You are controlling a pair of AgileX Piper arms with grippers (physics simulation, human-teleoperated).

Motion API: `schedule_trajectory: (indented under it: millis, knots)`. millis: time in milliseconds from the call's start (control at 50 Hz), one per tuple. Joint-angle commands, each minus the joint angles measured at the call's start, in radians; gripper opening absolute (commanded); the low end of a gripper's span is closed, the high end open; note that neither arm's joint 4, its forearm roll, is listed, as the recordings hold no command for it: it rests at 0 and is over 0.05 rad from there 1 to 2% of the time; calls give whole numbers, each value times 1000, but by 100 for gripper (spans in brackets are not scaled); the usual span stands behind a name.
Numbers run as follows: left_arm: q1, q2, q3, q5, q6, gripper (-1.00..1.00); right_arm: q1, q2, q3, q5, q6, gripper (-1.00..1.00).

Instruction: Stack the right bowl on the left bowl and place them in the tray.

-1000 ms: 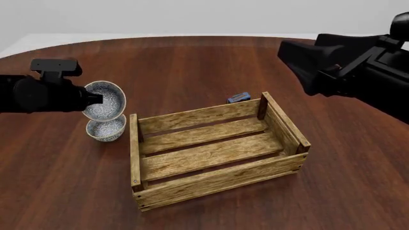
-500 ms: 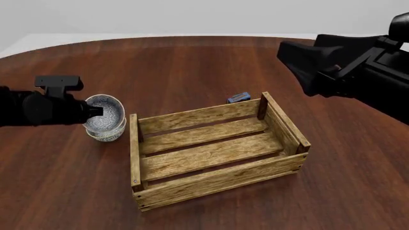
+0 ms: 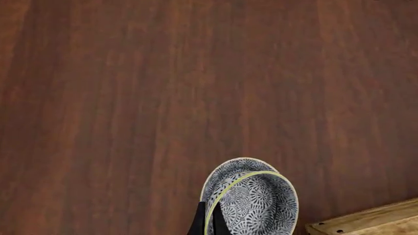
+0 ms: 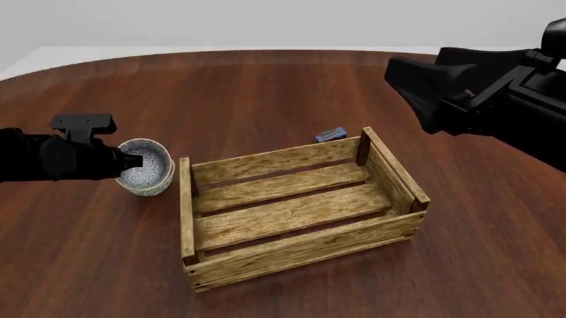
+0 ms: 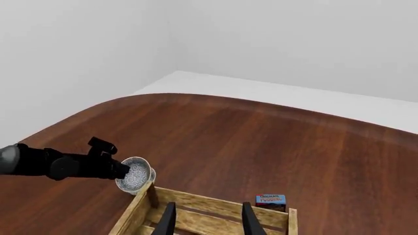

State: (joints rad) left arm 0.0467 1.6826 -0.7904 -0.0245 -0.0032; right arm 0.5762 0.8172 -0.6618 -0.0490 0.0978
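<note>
The left pincer [image 4: 132, 159] grips the right bowl [image 4: 147, 163], nested in the left bowl [image 4: 150, 187] beside the tray [image 4: 292, 209]. The right pincer [image 5: 207, 218] hangs open above the tray.

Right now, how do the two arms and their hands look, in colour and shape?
Both arms are matte black with no visible cables or markings. The left hand ends a rounded black body topped by a flat rectangular block. The right arm is bulky and angular, made of boxy segments. The right hand has two slim, straight, dark fingers.
</note>
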Motion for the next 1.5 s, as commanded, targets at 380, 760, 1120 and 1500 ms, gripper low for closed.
schedule_trajectory:
  millis: [380,760,1120,1500]
  knots:
    - [-4,-23,11,-1,-4,100,4,8,2,-4,-3,100]
    - [-12,-186,6,87,47,100,4,10,3,-4,-7,100]
    - [-100,-287,33,127,174,100,6,15,5,-8,-9,100]
    - [-146,-255,85,75,348,100,4,18,5,-8,-11,100]
